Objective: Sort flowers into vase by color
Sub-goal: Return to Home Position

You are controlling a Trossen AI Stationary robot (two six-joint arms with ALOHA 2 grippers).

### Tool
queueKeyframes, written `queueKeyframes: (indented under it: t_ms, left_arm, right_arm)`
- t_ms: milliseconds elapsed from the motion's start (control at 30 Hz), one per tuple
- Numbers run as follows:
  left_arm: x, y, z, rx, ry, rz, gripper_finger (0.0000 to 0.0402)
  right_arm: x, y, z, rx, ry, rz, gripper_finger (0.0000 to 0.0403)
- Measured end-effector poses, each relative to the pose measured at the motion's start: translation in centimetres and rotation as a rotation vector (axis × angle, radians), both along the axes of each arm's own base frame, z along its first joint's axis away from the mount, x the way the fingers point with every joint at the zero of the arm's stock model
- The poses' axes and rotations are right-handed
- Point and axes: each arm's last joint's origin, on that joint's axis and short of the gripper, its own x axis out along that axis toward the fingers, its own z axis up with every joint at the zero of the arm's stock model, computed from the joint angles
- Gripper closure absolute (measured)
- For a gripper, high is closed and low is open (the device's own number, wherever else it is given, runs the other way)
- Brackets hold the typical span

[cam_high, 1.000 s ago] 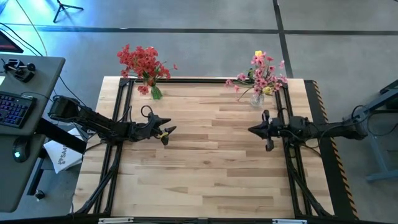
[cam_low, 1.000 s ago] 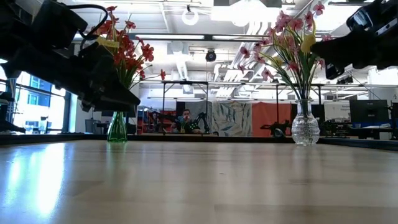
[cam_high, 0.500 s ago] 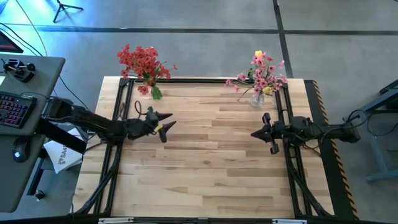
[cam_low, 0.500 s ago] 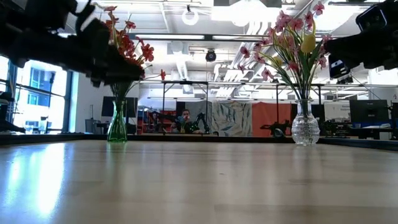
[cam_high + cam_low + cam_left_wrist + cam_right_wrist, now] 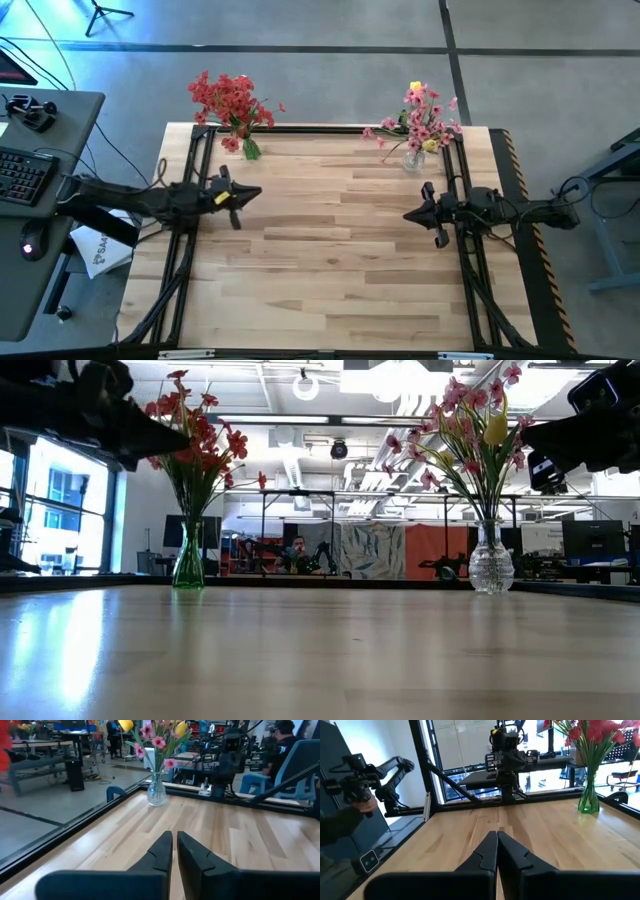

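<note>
Red flowers [image 5: 230,98] stand with their stems in a green vase [image 5: 250,150] at the table's far left. Pink and yellow flowers [image 5: 424,112] stand in a clear glass vase [image 5: 412,158] at the far right. My left gripper [image 5: 257,193] hovers shut near the left edge, on the near side of the green vase, and holds nothing. Its wrist view looks across at the clear vase [image 5: 156,792]. My right gripper [image 5: 406,213] hovers shut at the right side, on the near side of the clear vase, and points at the left arm. The green vase [image 5: 589,800] shows in its wrist view.
Black frame rails [image 5: 320,129] run along the table's far, left and right edges. A desk with a keyboard [image 5: 25,170] stands left of the table. A person's hand [image 5: 362,802] holds a device beyond the table. The bare wood [image 5: 330,250] stretches between the arms.
My left gripper has shut its open fingers and drawn back toward the table's left edge and a little toward the far edge. In the low view it has risen out of the way of the green vase.
</note>
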Motion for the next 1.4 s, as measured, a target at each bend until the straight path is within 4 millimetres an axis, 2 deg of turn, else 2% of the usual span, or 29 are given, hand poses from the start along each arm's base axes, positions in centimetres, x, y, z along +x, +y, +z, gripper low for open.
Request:
queueKeyframes:
  t_ms: [267,433,567,700,867,1000,1400]
  left_arm:
    - [-2.6,0.3,0.0,0.003,0.008,0.019,0.0400]
    - [-3.8,0.4,-0.3,0.020,0.025,0.032,0.0401]
    - [-4.8,0.6,-0.5,0.007,0.017,0.055,0.0401]
    - [-4.8,0.5,-0.3,0.019,0.022,0.028,0.0401]
    - [-4.8,0.5,-0.5,0.028,0.031,0.020,0.0401]
    - [-4.7,0.3,-0.4,0.068,0.034,-0.067,0.0401]
    - [-4.7,0.2,-0.6,0.006,0.034,-0.078,0.0401]
  right_arm:
    - [0.0,0.1,0.0,0.014,0.001,0.024,0.0403]
    - [-0.3,0.8,0.5,-0.092,-0.055,0.230,0.0403]
    - [-0.4,1.0,1.1,-0.095,-0.072,0.273,0.0403]
    - [-0.4,0.8,0.8,-0.093,-0.036,0.214,0.0403]
    - [-0.2,0.4,0.5,-0.114,-0.005,0.062,0.0403]
    - [-0.2,0.2,0.5,-0.078,0.005,-0.018,0.0403]
    - [-0.1,0.1,0.1,-0.017,0.050,-0.040,0.0403]
